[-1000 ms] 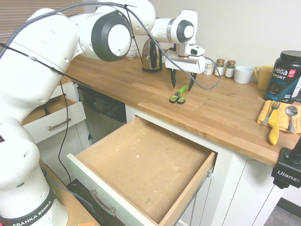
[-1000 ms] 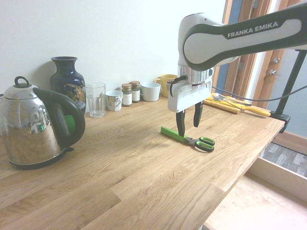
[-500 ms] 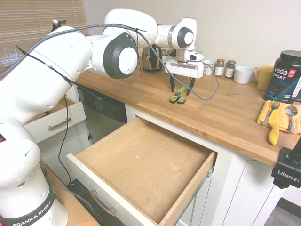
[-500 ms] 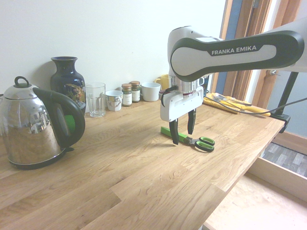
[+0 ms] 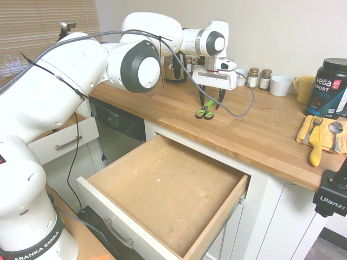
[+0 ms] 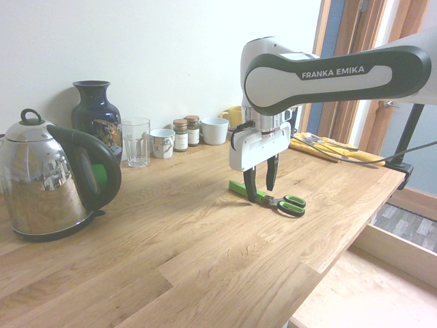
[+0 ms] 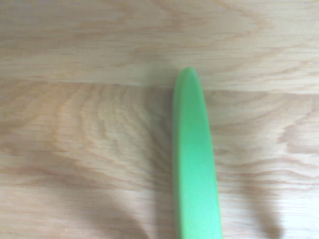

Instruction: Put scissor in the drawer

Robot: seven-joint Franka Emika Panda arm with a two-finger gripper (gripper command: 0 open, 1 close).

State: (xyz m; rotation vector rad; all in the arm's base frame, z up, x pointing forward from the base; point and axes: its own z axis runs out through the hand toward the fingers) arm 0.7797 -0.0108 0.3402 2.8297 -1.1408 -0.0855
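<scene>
The claw (image 6: 261, 188) stood spread astride the scissor (image 6: 268, 198), which lay flat on the tabletop (image 6: 171, 246) near its front edge — an off-centre closure risked the thin green blade cover slipping out before reaching the drawer (image 5: 162, 195).

Bright, even daylight in both exterior views, sharp with mild wide-angle bending at edges. Glare on the kettle (image 6: 51, 181) beside the gripper (image 6: 261, 185). Soft shadows on the countertop (image 6: 205, 239) below it. Wrist view blurry, green cover (image 7: 195, 164) soft-edged.
</scene>
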